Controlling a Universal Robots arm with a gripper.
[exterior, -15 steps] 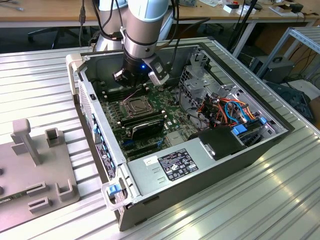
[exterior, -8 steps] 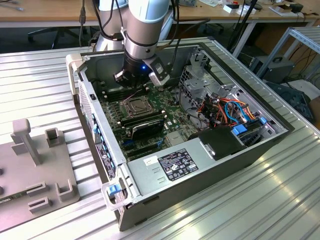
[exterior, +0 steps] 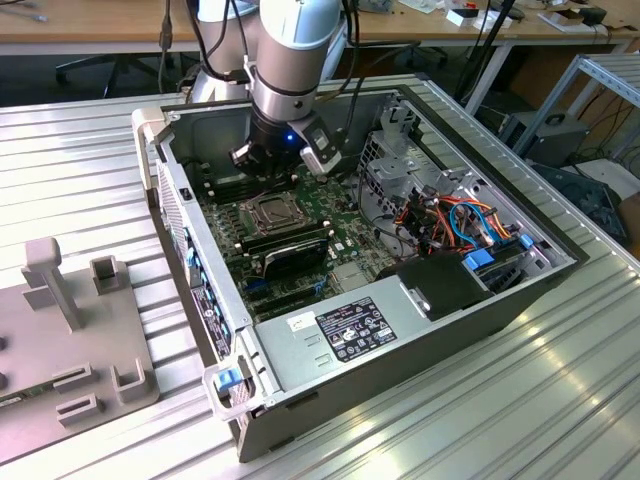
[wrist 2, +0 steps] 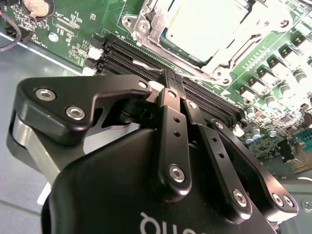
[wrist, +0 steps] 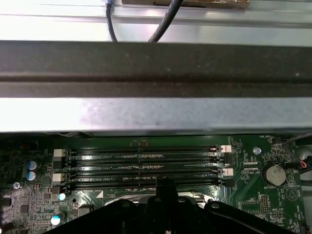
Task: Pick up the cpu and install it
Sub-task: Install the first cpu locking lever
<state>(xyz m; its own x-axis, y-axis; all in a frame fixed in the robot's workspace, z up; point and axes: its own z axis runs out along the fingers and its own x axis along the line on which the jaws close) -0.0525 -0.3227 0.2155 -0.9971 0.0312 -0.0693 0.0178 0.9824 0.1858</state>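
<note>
In the second wrist view the gripper is seen closest, its fingers pressed together with nothing between them, tips just above the memory slots. Beyond them the cpu lies seated in the socket (its frame down around it). In the exterior view the arm is lowered into the case over the motherboard.

My tool hides part of the memory slots; the cpu is cut at the picture's edge.
</note>
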